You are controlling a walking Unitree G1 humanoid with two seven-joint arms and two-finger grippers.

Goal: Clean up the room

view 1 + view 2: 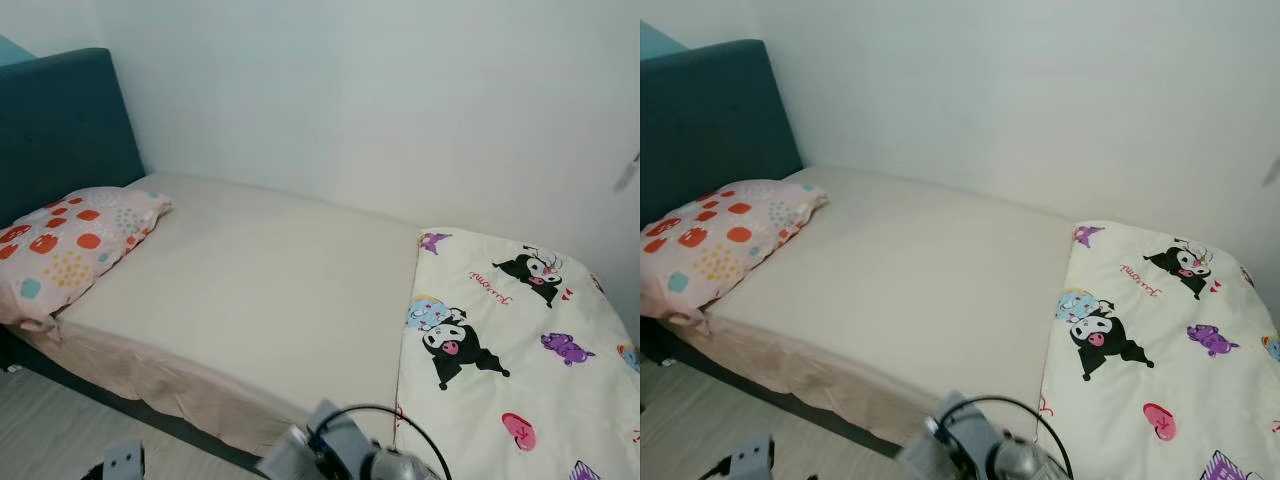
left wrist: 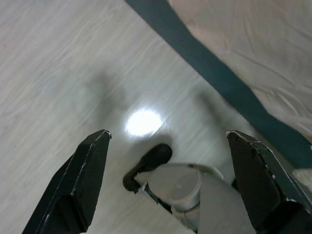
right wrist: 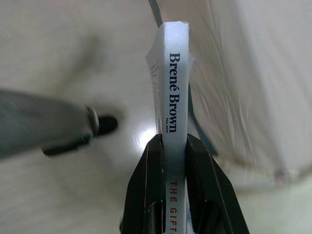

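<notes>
My right gripper (image 3: 174, 146) is shut on a white book (image 3: 174, 78), gripping it across the covers so that the spine with black lettering faces the wrist camera. The book hangs over the pale wood floor (image 3: 58, 185) beside the bed's draped sheet (image 3: 243, 87). My left gripper (image 2: 168, 161) hangs open over the floor (image 2: 58, 73) with nothing between its two black fingers (image 2: 87, 165). Ahead lies a bed (image 1: 260, 280) with a cream sheet, a pink spotted pillow (image 1: 70, 240) and a cartoon-print blanket (image 1: 520, 340).
A teal headboard (image 1: 60, 130) stands at the bed's left end, and a white wall (image 1: 380, 100) runs behind it. The dark bed base (image 2: 219, 83) edges the floor. My own foot (image 2: 180, 185) is below the left gripper. My silver arm with a black cable (image 1: 350, 450) is at the bottom.
</notes>
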